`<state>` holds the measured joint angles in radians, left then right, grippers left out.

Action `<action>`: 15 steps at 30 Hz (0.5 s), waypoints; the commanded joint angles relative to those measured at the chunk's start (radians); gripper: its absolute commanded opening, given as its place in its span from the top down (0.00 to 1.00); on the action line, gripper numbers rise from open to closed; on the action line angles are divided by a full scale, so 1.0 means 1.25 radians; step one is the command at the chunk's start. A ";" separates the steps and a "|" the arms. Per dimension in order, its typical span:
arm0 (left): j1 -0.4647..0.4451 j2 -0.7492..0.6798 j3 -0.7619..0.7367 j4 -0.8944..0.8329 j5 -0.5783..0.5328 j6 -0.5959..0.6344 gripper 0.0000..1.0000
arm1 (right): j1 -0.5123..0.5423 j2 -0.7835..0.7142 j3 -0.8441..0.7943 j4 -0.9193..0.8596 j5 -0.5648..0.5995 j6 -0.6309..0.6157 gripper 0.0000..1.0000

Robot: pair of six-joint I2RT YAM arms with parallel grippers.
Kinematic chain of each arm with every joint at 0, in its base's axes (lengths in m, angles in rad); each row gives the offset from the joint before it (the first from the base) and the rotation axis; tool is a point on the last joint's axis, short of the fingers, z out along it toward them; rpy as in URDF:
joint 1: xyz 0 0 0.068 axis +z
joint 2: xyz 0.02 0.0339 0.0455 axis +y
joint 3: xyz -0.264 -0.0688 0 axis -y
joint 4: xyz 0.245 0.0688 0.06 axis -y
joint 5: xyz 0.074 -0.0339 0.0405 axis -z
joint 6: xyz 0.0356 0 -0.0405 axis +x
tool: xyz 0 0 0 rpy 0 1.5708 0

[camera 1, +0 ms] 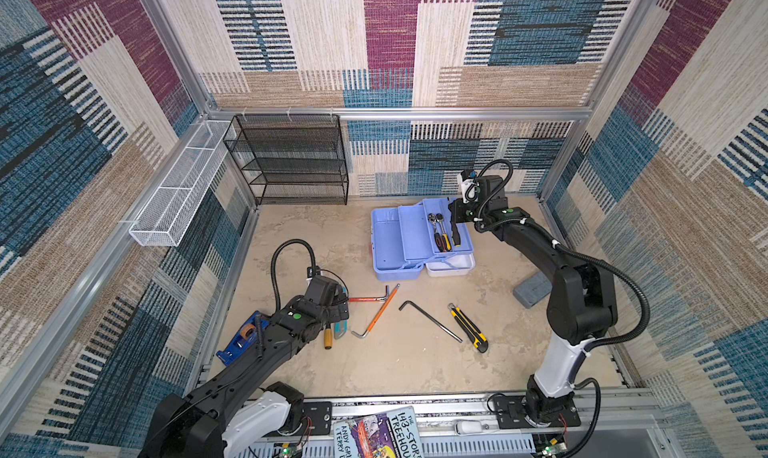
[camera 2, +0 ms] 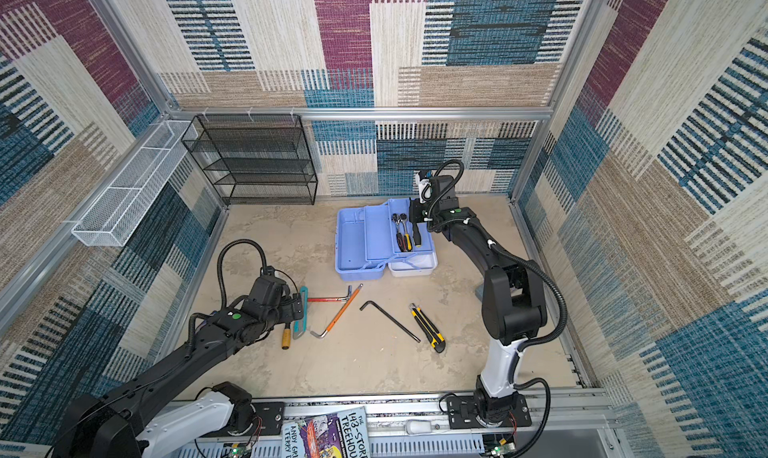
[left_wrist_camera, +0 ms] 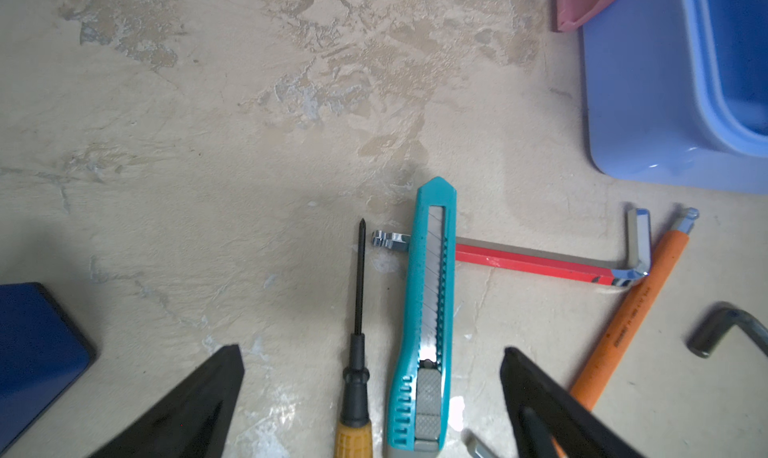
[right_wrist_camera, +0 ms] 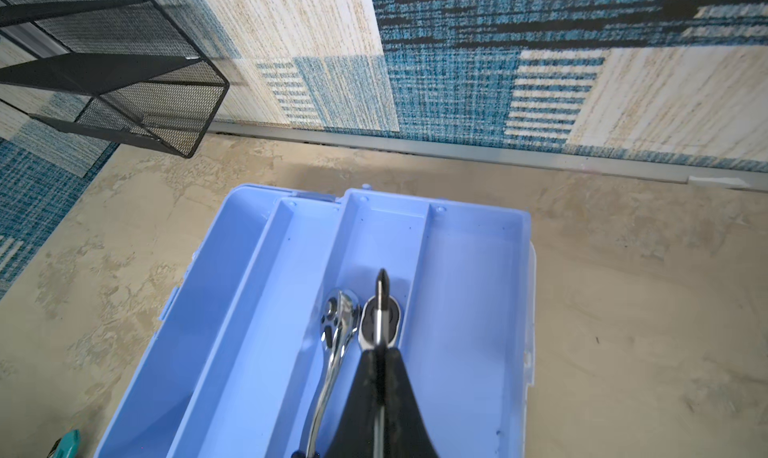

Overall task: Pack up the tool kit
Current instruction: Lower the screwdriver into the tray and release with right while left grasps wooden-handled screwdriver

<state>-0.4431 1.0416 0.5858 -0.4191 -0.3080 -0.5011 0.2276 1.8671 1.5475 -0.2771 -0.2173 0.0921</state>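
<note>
The tool kit's light-blue toolbox [camera 1: 384, 244] stands open at the back, its white lid [camera 1: 453, 265] lying under the trays. Two ratchets [right_wrist_camera: 338, 323] lie in the upper tray [right_wrist_camera: 465, 294]. My right gripper [right_wrist_camera: 380, 352] hovers over that tray, shut on a screwdriver whose shaft [right_wrist_camera: 380, 302] sticks out past the fingertips. My left gripper [left_wrist_camera: 372, 348] is open and low over a yellow-handled screwdriver [left_wrist_camera: 356, 393] and a teal utility knife [left_wrist_camera: 430, 310]. On the floor lie a red hex key [camera 1: 368, 299], an orange one [camera 1: 380, 310], a black one [camera 1: 430, 321] and a yellow-black utility knife [camera 1: 467, 327].
A black wire rack [camera 1: 291, 161] and a white mesh basket [camera 1: 178, 194] line the back-left walls. A blue tape dispenser [camera 1: 241, 339] sits by the left arm, a grey block [camera 1: 534, 289] by the right arm, and a book [camera 1: 378, 433] lies on the front rail.
</note>
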 commanded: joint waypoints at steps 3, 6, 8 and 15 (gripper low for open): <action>0.000 0.009 -0.007 0.019 -0.005 -0.001 0.00 | -0.005 0.029 0.019 0.001 0.005 -0.011 1.00; 0.000 0.010 -0.010 0.020 -0.002 -0.002 0.00 | -0.007 0.034 0.010 0.000 0.015 -0.009 1.00; 0.000 0.011 -0.008 0.022 -0.003 -0.001 0.01 | -0.008 0.034 0.001 0.002 0.022 -0.004 1.00; 0.000 0.022 -0.010 0.036 0.002 0.000 0.04 | -0.008 0.035 -0.019 0.004 0.023 0.015 0.89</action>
<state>-0.4431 1.0634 0.5770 -0.4095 -0.3073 -0.5011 0.2180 1.9091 1.5280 -0.2897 -0.1982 0.0925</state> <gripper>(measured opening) 0.961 0.088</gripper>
